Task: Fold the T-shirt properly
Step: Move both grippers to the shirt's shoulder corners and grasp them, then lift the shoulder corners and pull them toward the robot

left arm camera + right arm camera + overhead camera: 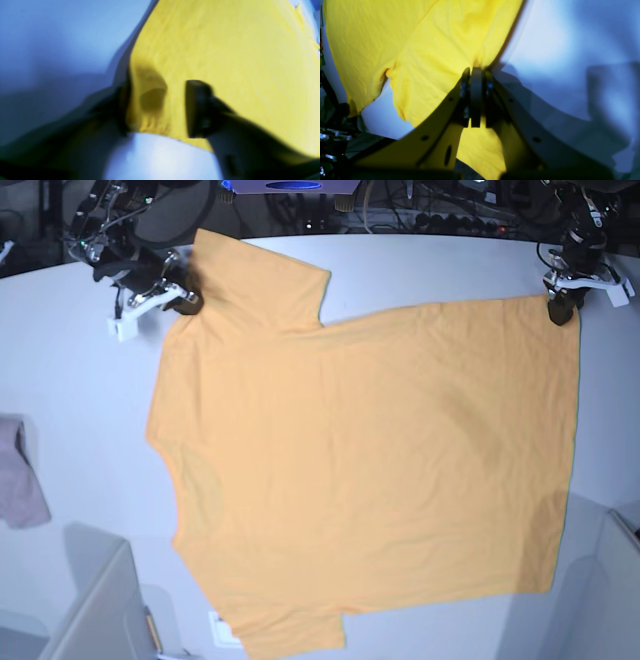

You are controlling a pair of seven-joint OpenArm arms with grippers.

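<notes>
T-shirt (pixel 370 470) spread flat, right hand (pixel 476 71) clamping shoulder, left hand (pixel 160 107) perhaps half-closed around hem corner, mauve cloth (pixel 20 485) apart.

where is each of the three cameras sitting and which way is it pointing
Left wrist: sits on the left arm, looks along the left gripper at a corner of the T-shirt; its dark fingers straddle the hem.
Right wrist: sits on the right arm, looks along the right gripper, shut on the shirt's edge.
Base: overhead, looks down on the white table with the shirt spread flat, both arms at the far edge, a pinkish cloth at the side.
Shared: all three show the T-shirt and table.
</notes>
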